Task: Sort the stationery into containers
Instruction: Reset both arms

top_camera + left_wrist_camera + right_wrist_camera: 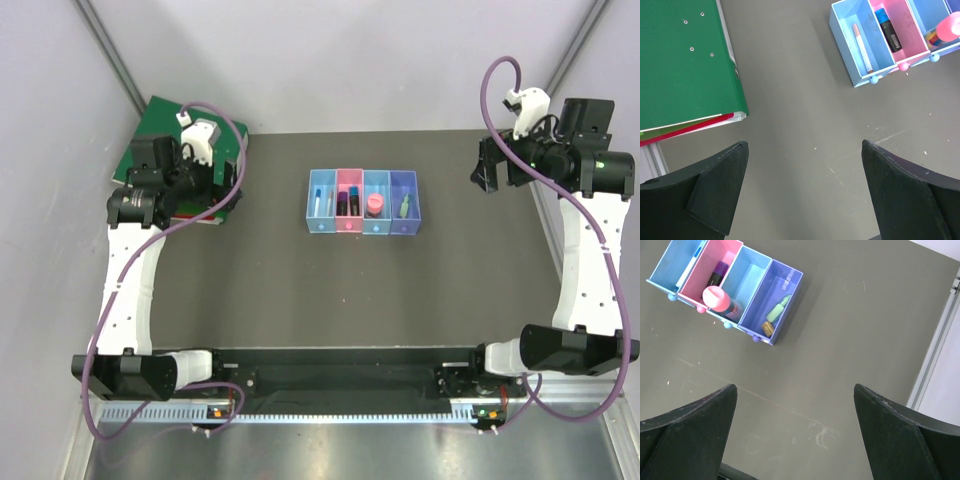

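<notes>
The containers (362,201) are a joined row of four bins: light blue, pink, light blue, purple. A blue-capped white pen (861,47) lies in the first blue bin. A black-blue marker (888,31) lies in the pink bin. The chunky pink-red tube (717,298) stands in the third bin. A small green piece (778,308) and a tiny orange piece (768,328) rest in the purple bin. My left gripper (804,146) hangs open over bare table, left of the bins. My right gripper (794,388) hangs open and empty, well to their right.
Green binders (160,125) lie stacked at the table's back left corner, just beside my left wrist and left of its fingers (715,185). The table's right edge and a metal rail (940,340) run close to my right gripper.
</notes>
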Robot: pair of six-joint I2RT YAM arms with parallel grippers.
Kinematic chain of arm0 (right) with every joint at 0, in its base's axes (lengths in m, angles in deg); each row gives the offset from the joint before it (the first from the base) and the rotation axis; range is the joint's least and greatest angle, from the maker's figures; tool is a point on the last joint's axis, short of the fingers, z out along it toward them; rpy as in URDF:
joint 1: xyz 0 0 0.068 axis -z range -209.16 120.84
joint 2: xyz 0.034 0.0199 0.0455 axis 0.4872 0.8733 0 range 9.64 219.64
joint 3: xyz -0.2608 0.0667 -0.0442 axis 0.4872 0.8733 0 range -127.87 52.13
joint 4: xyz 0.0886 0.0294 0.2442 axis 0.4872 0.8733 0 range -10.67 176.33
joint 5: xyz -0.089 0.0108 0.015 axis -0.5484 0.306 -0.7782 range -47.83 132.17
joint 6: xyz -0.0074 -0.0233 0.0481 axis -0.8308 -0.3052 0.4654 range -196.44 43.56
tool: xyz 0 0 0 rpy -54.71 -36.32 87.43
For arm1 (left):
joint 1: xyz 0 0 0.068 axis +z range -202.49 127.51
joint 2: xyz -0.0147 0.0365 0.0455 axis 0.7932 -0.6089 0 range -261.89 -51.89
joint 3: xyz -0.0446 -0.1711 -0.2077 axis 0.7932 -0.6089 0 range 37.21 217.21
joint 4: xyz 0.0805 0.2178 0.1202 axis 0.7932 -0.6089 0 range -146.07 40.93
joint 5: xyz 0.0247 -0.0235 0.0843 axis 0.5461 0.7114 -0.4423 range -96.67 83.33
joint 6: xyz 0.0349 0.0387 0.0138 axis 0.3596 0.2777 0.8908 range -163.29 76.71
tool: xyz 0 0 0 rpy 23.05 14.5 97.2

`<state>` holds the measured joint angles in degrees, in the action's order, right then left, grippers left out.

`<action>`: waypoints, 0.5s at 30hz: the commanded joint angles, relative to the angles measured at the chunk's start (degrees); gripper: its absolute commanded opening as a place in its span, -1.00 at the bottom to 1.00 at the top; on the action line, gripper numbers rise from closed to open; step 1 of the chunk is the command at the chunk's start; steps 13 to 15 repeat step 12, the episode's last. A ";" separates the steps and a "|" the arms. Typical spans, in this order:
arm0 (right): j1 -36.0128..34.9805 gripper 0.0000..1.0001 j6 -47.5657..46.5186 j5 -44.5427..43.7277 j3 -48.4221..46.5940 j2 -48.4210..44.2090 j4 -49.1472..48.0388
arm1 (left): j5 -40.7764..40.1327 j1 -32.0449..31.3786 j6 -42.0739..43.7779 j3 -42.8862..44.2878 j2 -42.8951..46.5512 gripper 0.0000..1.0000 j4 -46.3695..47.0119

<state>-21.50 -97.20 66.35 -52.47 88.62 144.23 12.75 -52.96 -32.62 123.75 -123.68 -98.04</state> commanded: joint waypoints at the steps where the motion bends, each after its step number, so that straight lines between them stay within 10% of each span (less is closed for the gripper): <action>1: 0.78 0.99 0.63 1.74 -0.34 -1.28 -2.15 | 0.00 0.03 0.13 -0.06 1.83 0.98 0.81; 15: 0.78 0.99 0.45 2.18 0.53 -1.81 -2.94 | 0.00 0.03 -0.22 -0.23 1.74 0.98 1.33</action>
